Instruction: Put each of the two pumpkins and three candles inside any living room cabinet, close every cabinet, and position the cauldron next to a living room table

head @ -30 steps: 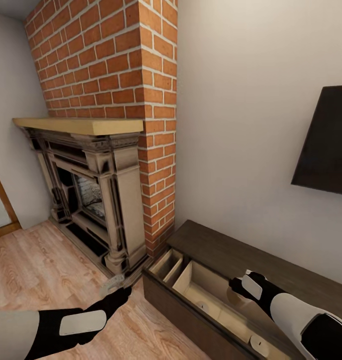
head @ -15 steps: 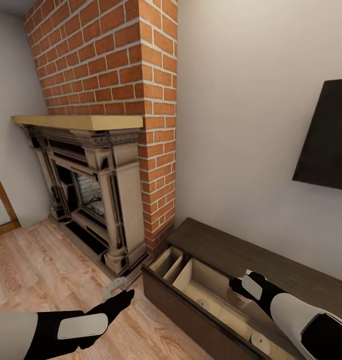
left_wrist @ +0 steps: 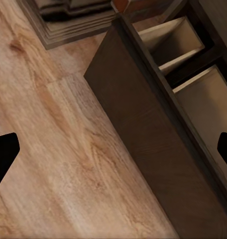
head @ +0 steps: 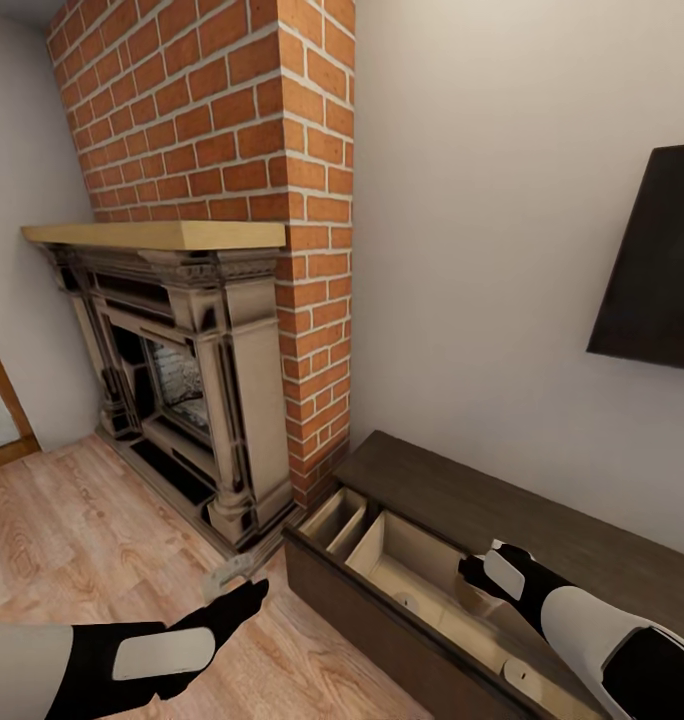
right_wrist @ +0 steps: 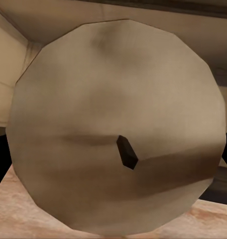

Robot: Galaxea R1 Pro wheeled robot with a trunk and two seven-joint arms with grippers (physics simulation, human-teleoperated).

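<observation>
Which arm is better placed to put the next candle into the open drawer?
The right. Its gripper holds a candle above the open drawer of the cabinet. The left gripper hangs over the floor, open.

Chimney: red brick column (head: 282,200)
Fireplace: ornate surround (head: 182,400) — pale wooden mantel (head: 162,235)
Floor: light wood planks (head: 62,540)
Wall: plain white (head: 482,250) — dark screen (head: 657,270) mounted

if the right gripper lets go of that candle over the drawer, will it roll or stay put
The candle looks short and wide with a flat top, so dropped upright it would probably sit still. On its side, its round body could roll until a wall of the open cabinet drawer stops it. It looks rigid, probably not fragile.
</observation>
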